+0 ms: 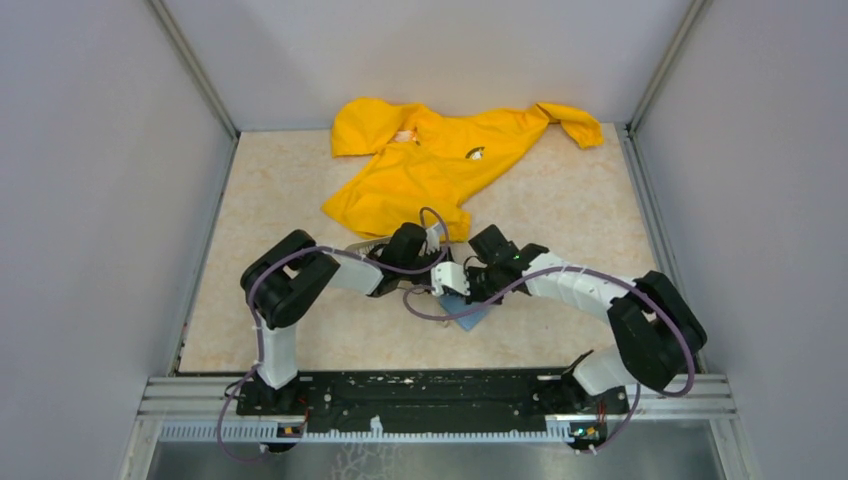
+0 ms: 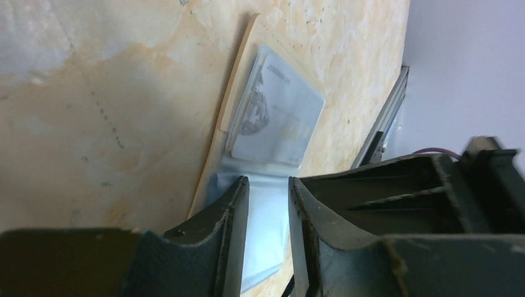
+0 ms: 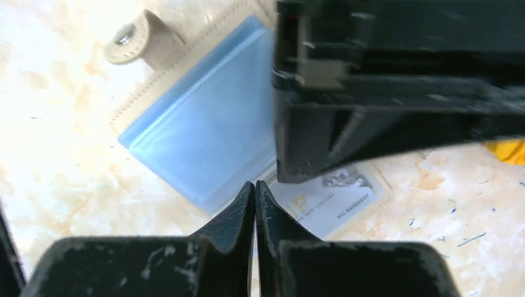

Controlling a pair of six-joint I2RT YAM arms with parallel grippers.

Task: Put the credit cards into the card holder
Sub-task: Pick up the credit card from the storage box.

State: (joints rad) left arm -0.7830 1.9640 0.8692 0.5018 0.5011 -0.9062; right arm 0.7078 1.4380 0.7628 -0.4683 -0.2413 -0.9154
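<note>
Bolted to a black base rail (image 1: pixel 430 392) flecked with white chips. From the rail's left end, the left arm (image 1: pixel 290 290): white tube, bulky rounded black joint housings, then a white link. From the rail's right end, the right arm (image 1: pixel 620 310): same black-and-white build, with a ribbed white link. Strung along both and back down to the rail, thin purple cables (image 1: pixel 436 317). Farthest from the rail, the left gripper (image 2: pixel 267 180) and right gripper (image 3: pixel 254 184): matte black wedge-shaped fingers, edges scuffed pale grey, faces speckled with scratches.
</note>
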